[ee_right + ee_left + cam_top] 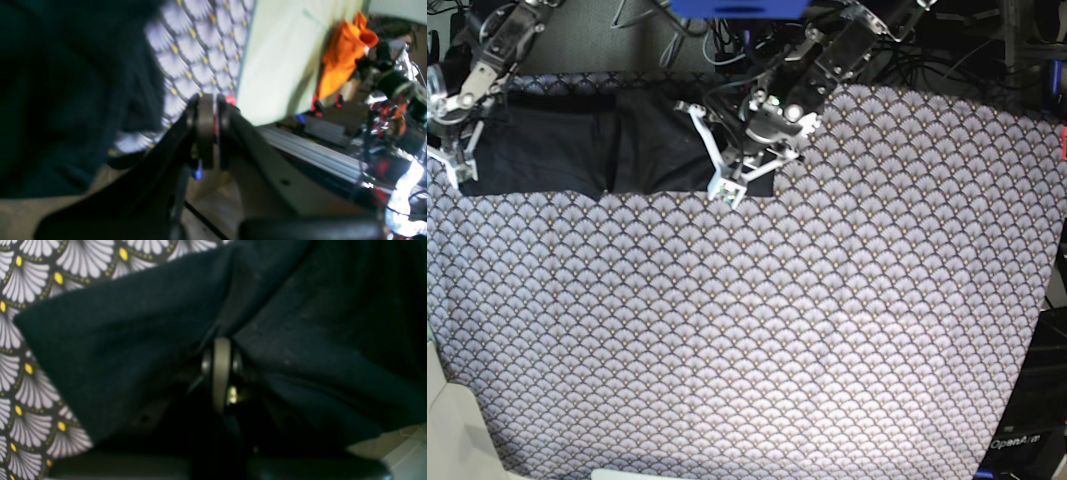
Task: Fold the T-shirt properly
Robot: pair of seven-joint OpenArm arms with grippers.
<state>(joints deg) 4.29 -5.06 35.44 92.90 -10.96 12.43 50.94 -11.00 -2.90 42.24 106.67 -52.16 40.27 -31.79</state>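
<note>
The black T-shirt [577, 140] lies as a flat band along the far left of the table, with a fold line down its middle. At its front right edge my left gripper [725, 188] is shut. In the left wrist view the T-shirt [126, 326] bunches into creases that meet at the closed fingertips [222, 350]. My right gripper [455, 165] hangs at the shirt's left end. Its fingers [205, 113] are shut with nothing visible between them, and the T-shirt [66, 93] sits blurred just to their left.
A grey scallop-patterned cloth [757, 330] covers the whole table. Cables and arm mounts crowd the far edge [757, 30]. Off the table's side, the right wrist view shows an orange cloth [343, 56] and a metal rail [317, 156].
</note>
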